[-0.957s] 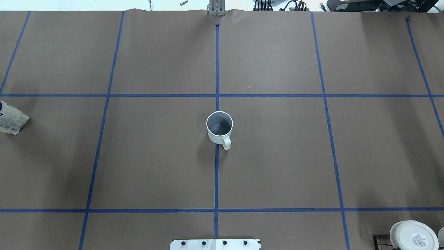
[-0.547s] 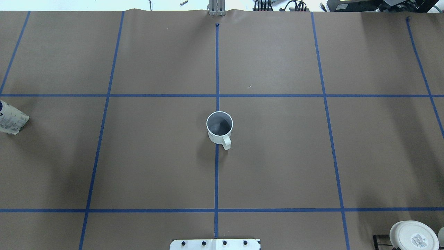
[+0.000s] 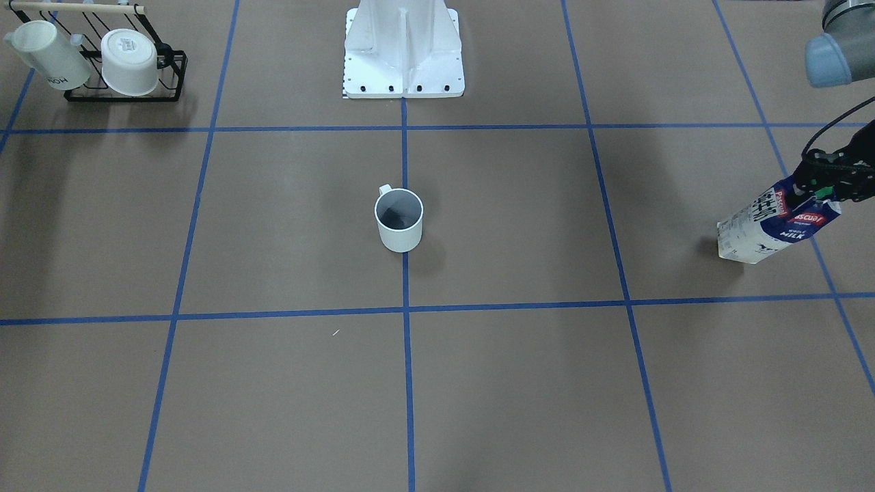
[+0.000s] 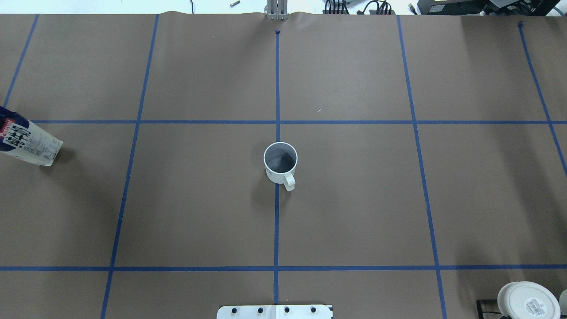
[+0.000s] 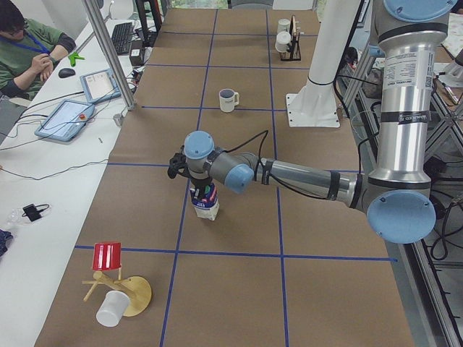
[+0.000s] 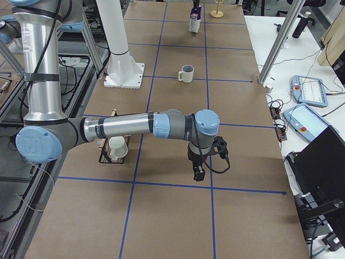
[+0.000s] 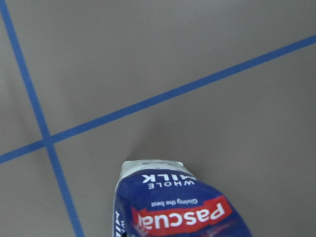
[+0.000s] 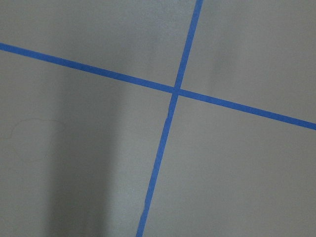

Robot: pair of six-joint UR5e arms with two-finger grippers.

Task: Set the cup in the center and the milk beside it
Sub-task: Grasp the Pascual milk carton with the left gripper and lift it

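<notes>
My left gripper point(image 3: 828, 183) is clamped on the top of the milk point(image 3: 769, 229), and the carton hangs straight below the jaws with its long axis near upright. The cup point(image 4: 280, 163) stands upright on the center point(image 4: 354, 199), well off to the right of those jaws, and I judge nothing stands between. My right gripper point(image 6: 199, 171) hovers far past the cup, jaws wide open, with the mug rack point(image 3: 172, 68) near it and off the path.
</notes>
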